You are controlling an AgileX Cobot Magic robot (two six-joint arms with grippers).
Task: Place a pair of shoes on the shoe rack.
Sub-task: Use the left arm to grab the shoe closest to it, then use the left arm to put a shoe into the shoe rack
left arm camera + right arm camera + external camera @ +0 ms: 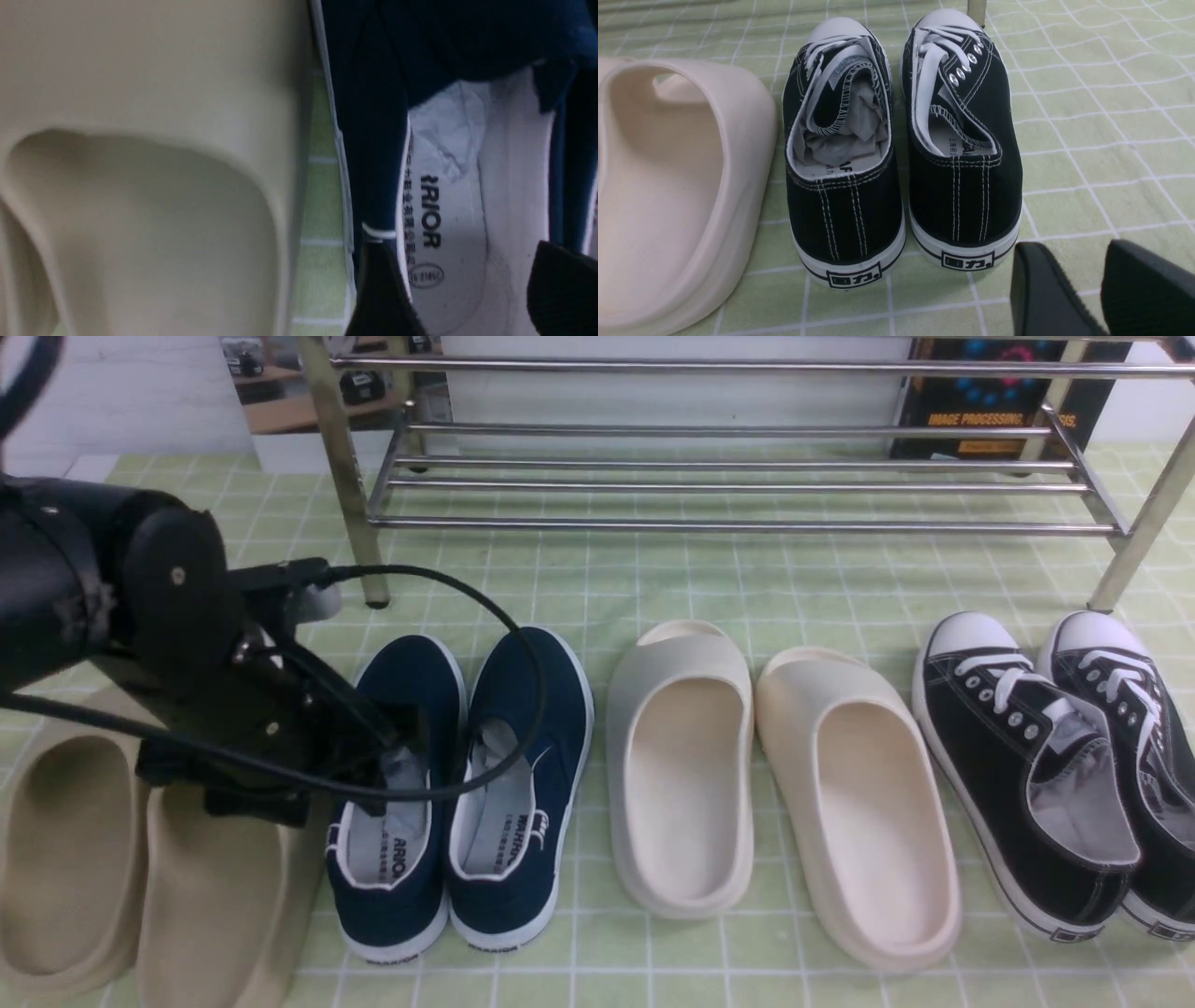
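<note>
Left jaws open over 1 navy shoe (392, 859) for the grab; rack (728, 483) at 12 o'clock (right jaws open).

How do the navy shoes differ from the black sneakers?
Navy shoes are laceless slip-ons; black sneakers have white laces. Navy shoes have navy toes; black sneakers have white toe caps. The open left gripper is at one navy shoe's opening; no gripper touches the black sneakers. Both pairs have white soles, toes toward the rack.
</note>
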